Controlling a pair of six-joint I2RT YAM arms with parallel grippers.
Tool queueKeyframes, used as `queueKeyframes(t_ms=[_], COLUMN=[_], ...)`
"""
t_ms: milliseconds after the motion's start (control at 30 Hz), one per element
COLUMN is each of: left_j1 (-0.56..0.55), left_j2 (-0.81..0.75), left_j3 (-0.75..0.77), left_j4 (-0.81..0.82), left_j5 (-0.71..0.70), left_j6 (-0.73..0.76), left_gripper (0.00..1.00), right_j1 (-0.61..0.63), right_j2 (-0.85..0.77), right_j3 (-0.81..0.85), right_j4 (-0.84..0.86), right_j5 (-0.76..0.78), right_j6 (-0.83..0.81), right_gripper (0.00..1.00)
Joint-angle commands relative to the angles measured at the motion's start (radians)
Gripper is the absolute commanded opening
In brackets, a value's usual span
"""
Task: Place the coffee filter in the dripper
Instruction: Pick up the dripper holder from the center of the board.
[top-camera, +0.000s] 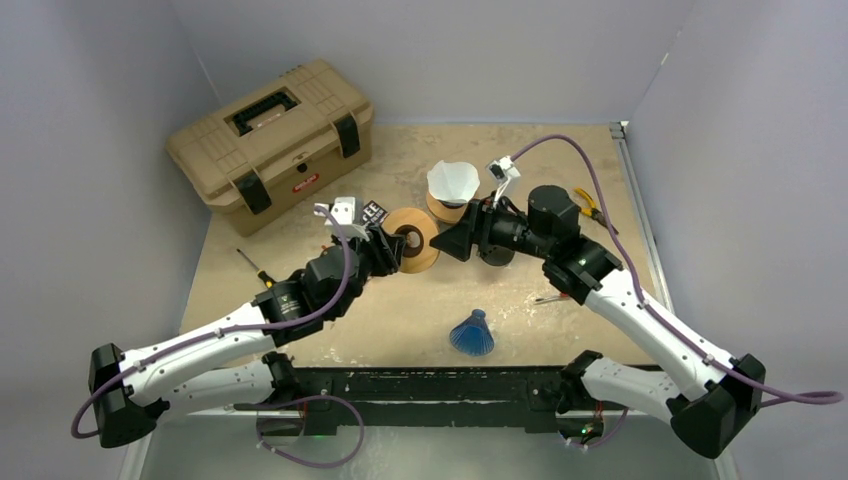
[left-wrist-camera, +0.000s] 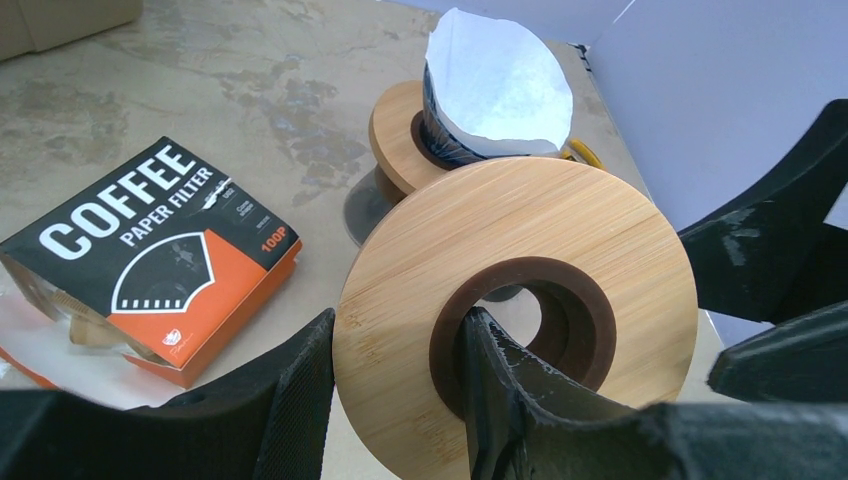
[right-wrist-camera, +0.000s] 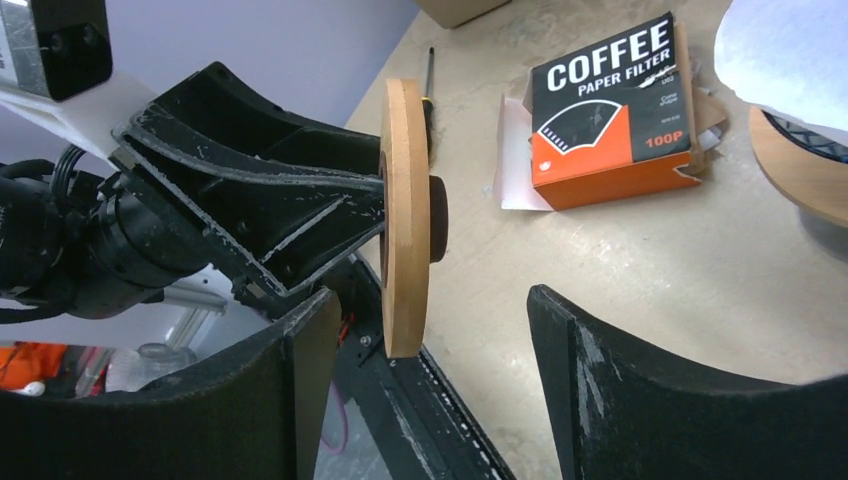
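My left gripper (left-wrist-camera: 398, 330) is shut on a round wooden disc with a brown ring (left-wrist-camera: 520, 250), one finger through its hole and the other outside the rim. It holds the disc (top-camera: 412, 240) on edge above the table. My right gripper (right-wrist-camera: 430, 300) is open, and the disc's (right-wrist-camera: 405, 200) lower edge hangs between its fingers without touching either. A white coffee filter (top-camera: 452, 180) stands in a blue-patterned dripper (left-wrist-camera: 440, 140) on a second wooden disc at the back. The filter (left-wrist-camera: 500, 80) touches neither gripper.
An orange and black filter box (top-camera: 372, 212) lies beside the left gripper. A tan toolbox (top-camera: 270, 140) stands at the back left. A screwdriver (top-camera: 255, 268) lies at the left and pliers (top-camera: 588, 203) at the right. A blue ribbed cone (top-camera: 471, 335) lies near the front edge.
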Motion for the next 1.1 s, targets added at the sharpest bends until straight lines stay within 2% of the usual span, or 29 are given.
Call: queueKeyframes(t_ms=[0, 167, 400, 533, 633, 867, 1067], left_j1=[0.004, 0.004, 0.004, 0.004, 0.004, 0.004, 0.004], left_j2=[0.002, 0.005, 0.014, 0.017, 0.017, 0.022, 0.026], left_j3=[0.012, -0.001, -0.008, -0.002, -0.002, 0.003, 0.011], left_j4=[0.114, 0.143, 0.152, 0.153, 0.156, 0.15, 0.12], left_j5=[0.035, 0.053, 0.059, 0.081, 0.096, 0.128, 0.157], left_j6=[0.009, 0.018, 0.017, 0.043, 0.058, 0.071, 0.08], left_gripper=[0.0, 0.0, 0.0, 0.01, 0.14, 0.61, 0.85], right_j1=[-0.001, -0.002, -0.002, -0.001, -0.001, -0.002, -0.003], right_j2=[0.015, 0.041, 0.036, 0.024, 0.023, 0.057, 0.079], right_j3=[-0.013, -0.023, -0.014, -0.017, -0.015, 0.026, 0.064], right_j4=[0.101, 0.144, 0.162, 0.15, 0.12, 0.077, 0.042], right_j5=[-0.063, -0.115, -0.126, -0.102, -0.078, -0.052, -0.036], right_j6=[0.021, 0.046, 0.055, 0.055, 0.055, 0.026, 0.011], right_gripper=[0.69, 0.47, 0.02, 0.0, 0.0, 0.0, 0.0])
